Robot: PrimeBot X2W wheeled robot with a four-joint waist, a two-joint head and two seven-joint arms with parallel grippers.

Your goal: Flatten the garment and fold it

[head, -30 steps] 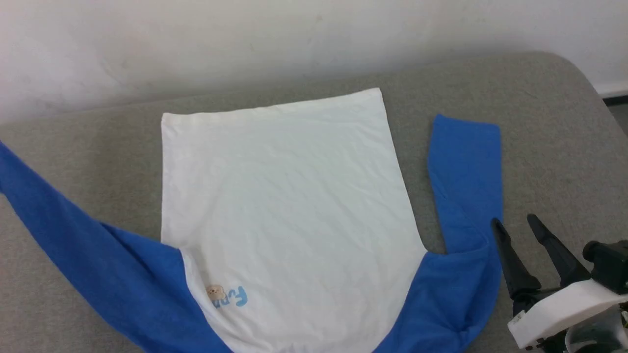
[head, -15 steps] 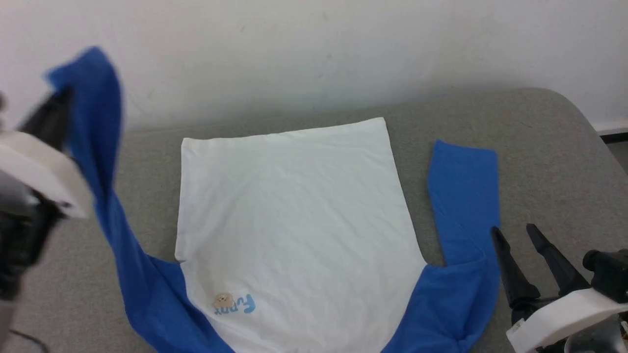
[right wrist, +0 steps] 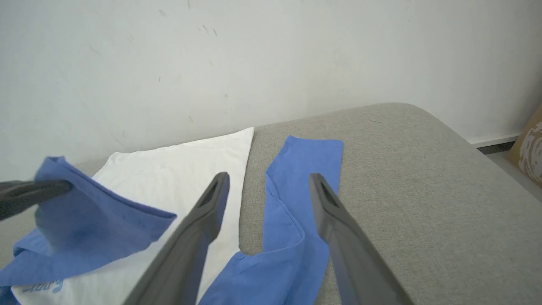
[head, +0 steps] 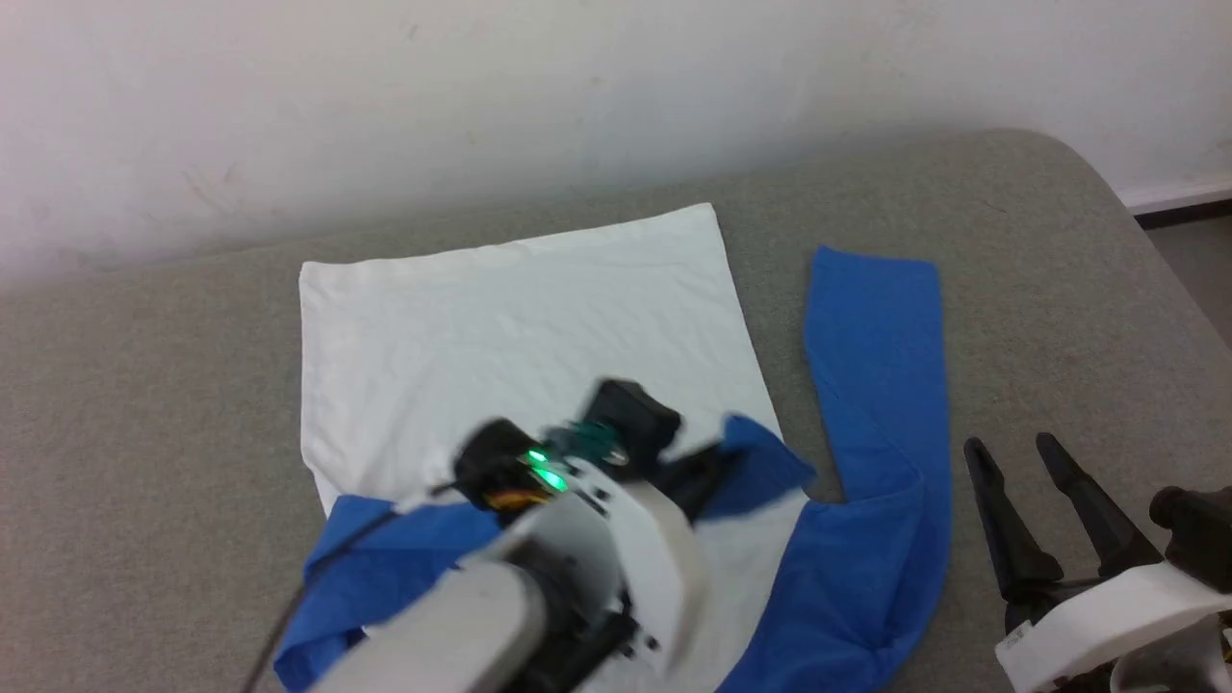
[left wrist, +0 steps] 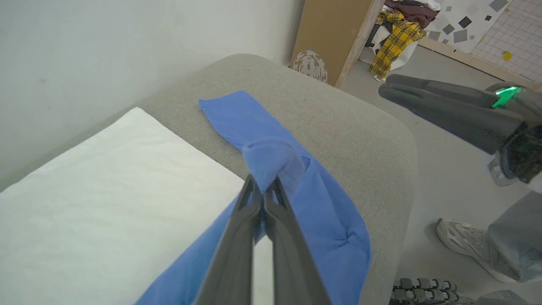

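the garment (head: 500, 318) lies on the grey tabletop (head: 144, 385), its white body (head: 433, 289) spread flat with the hem toward the wall (head: 577, 96).

left jaws: pressed together, pinching the end of one blue sleeve (left wrist: 273, 163). the cloth bunches over the tips. this sleeve end is held raised above the white body, and the rest of the sleeve runs back beneath the left jaws across the near part of the white body.

right jaws: spread wide, holding nothing, raised over the tabletop. the other blue sleeve (head: 876, 366) lies flat just ahead and to the left of them. it runs alongside the white body with a strip of tabletop between. in the right wrist view it shows between the two fingers (right wrist: 199, 228).

the left jaws and their sleeve end are to the left of the right jaws, well apart.

in the left wrist view a person's shoe (left wrist: 461, 237) stands on the floor (left wrist: 444, 178), right of the jaws and past the tabletop edge.
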